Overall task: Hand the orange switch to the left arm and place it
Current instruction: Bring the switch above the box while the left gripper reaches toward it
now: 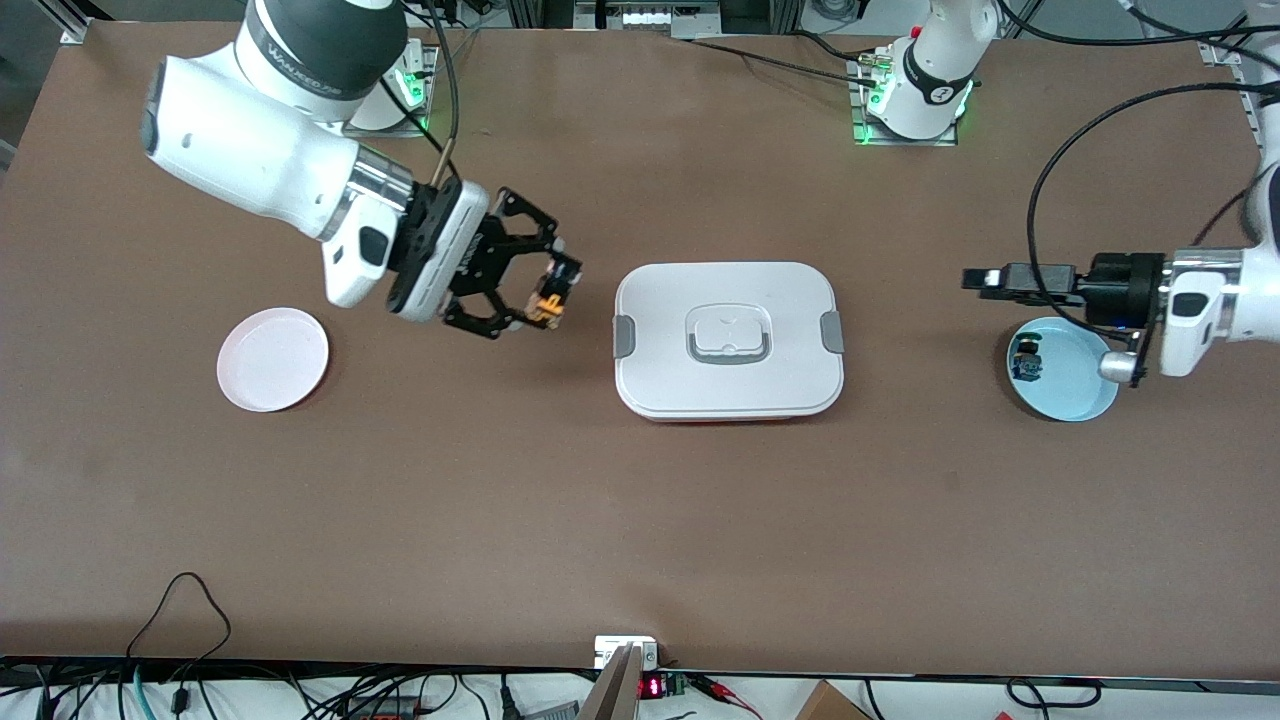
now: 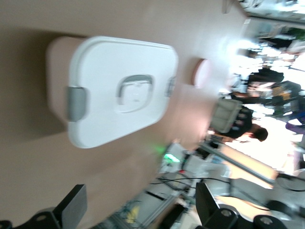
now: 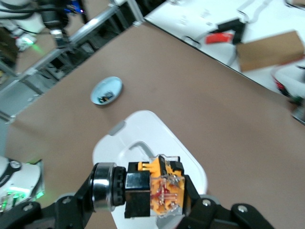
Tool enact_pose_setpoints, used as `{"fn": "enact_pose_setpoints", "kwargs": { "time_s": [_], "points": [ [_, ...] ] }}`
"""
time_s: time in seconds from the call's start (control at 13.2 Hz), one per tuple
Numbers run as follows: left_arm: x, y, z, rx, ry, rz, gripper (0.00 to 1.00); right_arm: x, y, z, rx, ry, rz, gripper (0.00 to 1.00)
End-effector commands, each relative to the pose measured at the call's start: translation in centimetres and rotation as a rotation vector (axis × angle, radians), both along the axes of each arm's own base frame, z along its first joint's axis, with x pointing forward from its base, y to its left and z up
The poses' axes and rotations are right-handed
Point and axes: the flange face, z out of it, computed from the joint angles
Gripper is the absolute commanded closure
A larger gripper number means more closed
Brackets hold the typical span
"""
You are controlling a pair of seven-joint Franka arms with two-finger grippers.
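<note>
Right claw (image 1: 553,290) clamped on the orange switch (image 1: 548,301), aloft over bare counter (image 1: 640,520) just beside the box (image 1: 728,340). Left claw (image 1: 985,279) spread wide, empty, moving high near the blue plate (image 1: 1075,395). Could clip the box lid if carried low; could drop the switch at handover. Only "WANJEED", faintly, on the right arm's collar.

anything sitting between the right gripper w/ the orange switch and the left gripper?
Yes: the box, lid on, sits on the table between the right gripper holding the orange switch and the open left gripper. Front view shows it.
</note>
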Motion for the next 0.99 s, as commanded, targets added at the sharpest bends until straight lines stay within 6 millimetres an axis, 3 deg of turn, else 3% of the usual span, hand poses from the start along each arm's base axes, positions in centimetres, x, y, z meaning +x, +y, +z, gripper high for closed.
{"fn": "enact_pose_setpoints", "kwargs": {
  "time_s": [0.0, 0.23, 0.61, 0.91],
  "points": [
    [-0.3, -4.8, 1.4, -0.115, 0.063, 0.031, 0.0, -0.5, 2.2, -0.1, 0.134, -0.064, 0.088, 1.0],
    [-0.7, -11.6, 4.5, -0.095, 0.108, 0.081, 0.0, -0.7, 4.6, -3.2, 0.305, -0.136, 0.168, 1.0],
    [-0.7, -18.8, 5.2, -0.215, 0.108, 0.164, 0.0, -1.6, 8.0, -3.0, 0.55, -0.184, 0.147, 0.97],
    [-2.4, -25.2, 6.4, -0.245, 0.091, 0.22, 0.0, -1.4, 10.0, -3.0, 0.722, -0.21, 0.09, 0.96]
  ]
}}
